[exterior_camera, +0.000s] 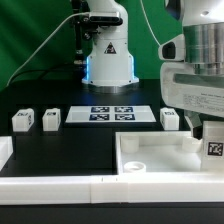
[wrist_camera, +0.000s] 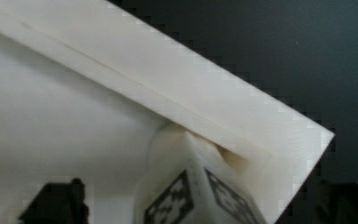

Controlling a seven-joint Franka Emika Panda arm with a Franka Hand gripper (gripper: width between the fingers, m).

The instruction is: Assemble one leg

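The claw (exterior_camera: 212,140) is clamped on the leg (exterior_camera: 214,147), holding it just above the tray-like part's (exterior_camera: 150,160) corner on the exterior view's right; risk: the tilted block catches the corner hole's rim and jams or slips from grip.

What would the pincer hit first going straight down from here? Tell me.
Most likely the large white tray-like part: the pincer, shut on the leg, hangs over that part's corner, so the leg would touch first. Depth is unclear.
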